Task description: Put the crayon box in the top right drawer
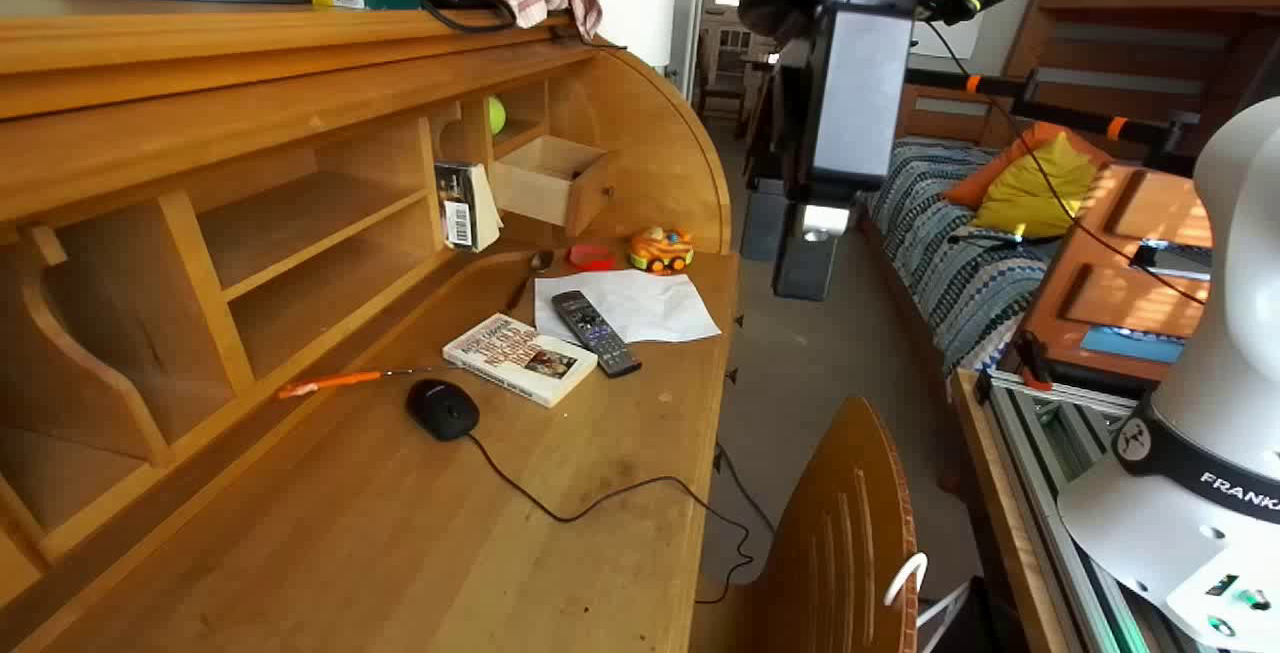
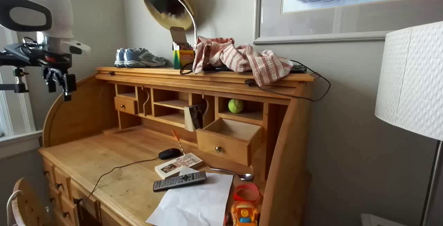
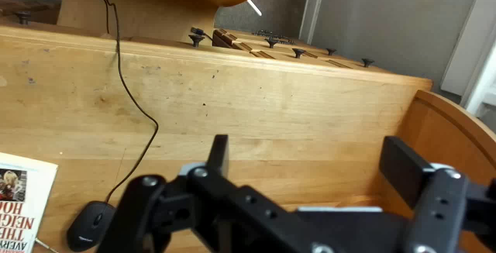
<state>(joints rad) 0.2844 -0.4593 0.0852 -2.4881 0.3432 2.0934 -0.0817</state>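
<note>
While your gripper (image 3: 306, 154) gapes, holding nothing, the lid-up crayon box (image 2: 184, 58) atop the desk (image 2: 104, 151) is probably light but crushable; pinch gently, low, across 2 opposite sides.

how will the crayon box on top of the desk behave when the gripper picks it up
The crayon box looks like thin cardboard, so a hard squeeze would probably dent it. Its flap stands up with crayons showing, so tilting it could well spill some.
</note>
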